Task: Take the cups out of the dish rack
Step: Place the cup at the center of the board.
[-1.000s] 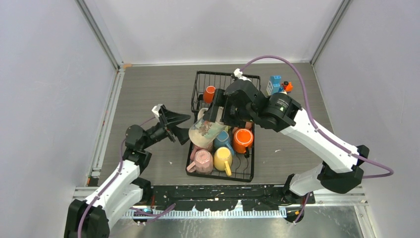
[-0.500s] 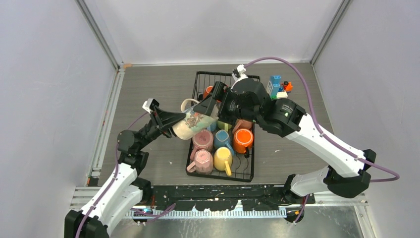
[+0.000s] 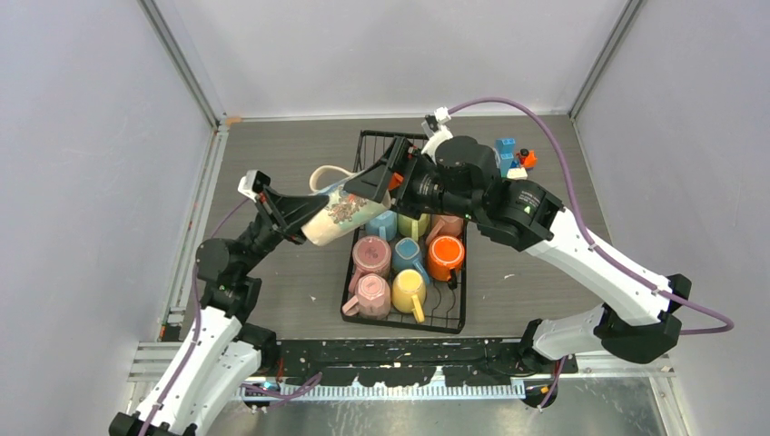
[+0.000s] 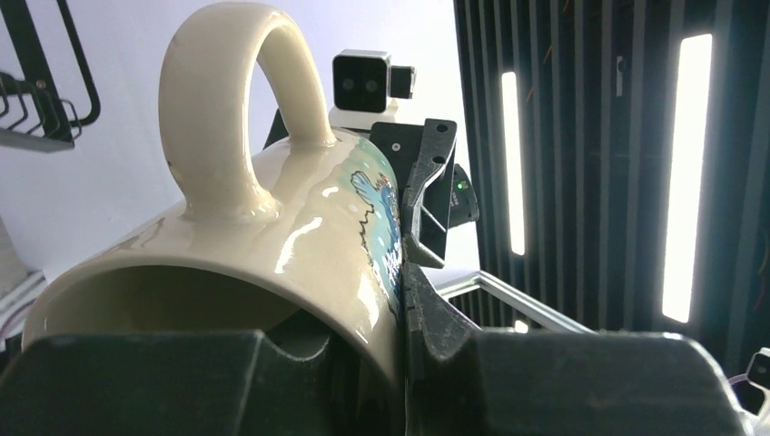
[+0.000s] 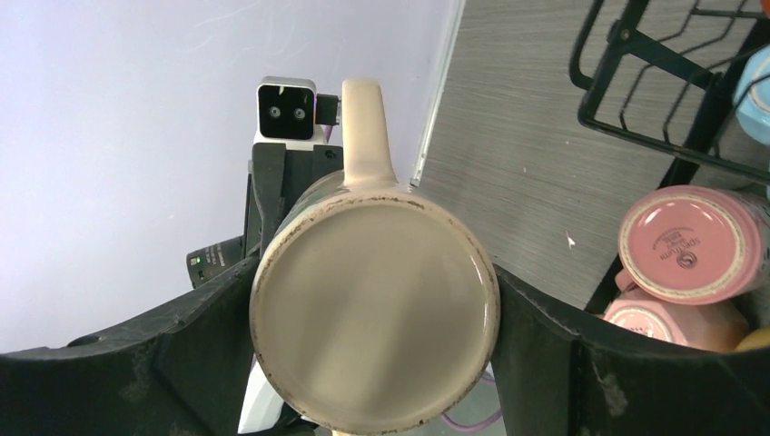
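Observation:
A cream cup (image 3: 338, 211) with a printed picture hangs on its side just left of the black wire dish rack (image 3: 459, 313), held from both ends. My left gripper (image 3: 295, 215) is shut on its rim, one finger inside the mouth and one outside (image 4: 436, 309). My right gripper (image 3: 372, 182) is shut wide on the base end; in the right wrist view its fingers (image 5: 536, 336) press both sides of the cup's base (image 5: 374, 313). Pink (image 3: 371, 257), yellow (image 3: 409, 289), orange (image 3: 445, 257) and blue (image 3: 408, 252) cups remain in the rack.
A colourful toy-block figure (image 3: 510, 156) stands right of the rack's tall basket end (image 3: 377, 145). Grey tabletop (image 3: 272, 154) lies left of the rack, bounded by white walls and a metal rail on the left side.
My left gripper went from open to shut on the cream cup's rim. My right arm carried the cup leftward, from over the rack to beside it.

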Controlling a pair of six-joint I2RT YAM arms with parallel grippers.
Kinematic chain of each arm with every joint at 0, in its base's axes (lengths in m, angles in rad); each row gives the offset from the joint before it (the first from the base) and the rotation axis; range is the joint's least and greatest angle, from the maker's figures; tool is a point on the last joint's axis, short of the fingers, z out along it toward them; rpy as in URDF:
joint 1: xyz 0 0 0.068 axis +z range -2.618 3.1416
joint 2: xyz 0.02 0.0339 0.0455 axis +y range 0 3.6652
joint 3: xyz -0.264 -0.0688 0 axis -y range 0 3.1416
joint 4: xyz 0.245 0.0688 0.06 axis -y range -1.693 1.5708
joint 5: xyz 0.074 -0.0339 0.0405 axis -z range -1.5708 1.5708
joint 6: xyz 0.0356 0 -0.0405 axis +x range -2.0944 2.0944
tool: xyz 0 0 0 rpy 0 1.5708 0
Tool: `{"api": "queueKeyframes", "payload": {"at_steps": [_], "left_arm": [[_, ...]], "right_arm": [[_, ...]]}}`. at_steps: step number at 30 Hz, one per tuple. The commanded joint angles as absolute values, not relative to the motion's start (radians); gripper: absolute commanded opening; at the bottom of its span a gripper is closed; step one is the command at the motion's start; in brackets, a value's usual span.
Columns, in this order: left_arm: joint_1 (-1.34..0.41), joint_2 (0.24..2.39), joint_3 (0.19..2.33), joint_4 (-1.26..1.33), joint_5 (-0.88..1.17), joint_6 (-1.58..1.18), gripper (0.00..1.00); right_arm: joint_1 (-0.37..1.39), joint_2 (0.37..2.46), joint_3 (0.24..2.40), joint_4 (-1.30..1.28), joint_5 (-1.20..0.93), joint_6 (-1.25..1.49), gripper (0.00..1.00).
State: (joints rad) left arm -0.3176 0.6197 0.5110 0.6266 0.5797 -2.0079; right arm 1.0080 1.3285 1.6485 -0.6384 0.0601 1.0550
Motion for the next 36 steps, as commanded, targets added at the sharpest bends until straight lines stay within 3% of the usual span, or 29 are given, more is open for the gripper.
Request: {"api": "queueKeyframes", "payload": {"at_steps": [1,5,7,12,25,36], "left_arm": [[-0.324,0.591,0.624,0.608,0.524,-1.857,0.0],[-0.324,0.575,0.689,0.486,0.474,-1.773,0.0],[-0.324,0.556,0.742,0.369,0.445,-1.694,0.0],[-0.324,0.544,0.831,0.225,0.373,-1.583,0.0],[-0.324,0.587,0.898,0.249,0.233,-1.53,0.0],[-0.324,0.577,0.885,0.264,0.215,-1.542,0.0]], "right_arm": [[1.011,1.336,1.636,-0.585,0.062,0.961,0.72],[1.004,1.356,1.65,-0.556,0.034,0.939,0.95],[1.005,1.365,1.661,-0.557,0.036,0.925,1.0],[1.002,1.336,1.639,-0.538,0.08,0.895,1.0],[0.995,1.256,1.572,-0.451,0.077,0.804,1.0],[0.871,1.214,1.419,-0.148,-0.223,0.979,1.0]]}}
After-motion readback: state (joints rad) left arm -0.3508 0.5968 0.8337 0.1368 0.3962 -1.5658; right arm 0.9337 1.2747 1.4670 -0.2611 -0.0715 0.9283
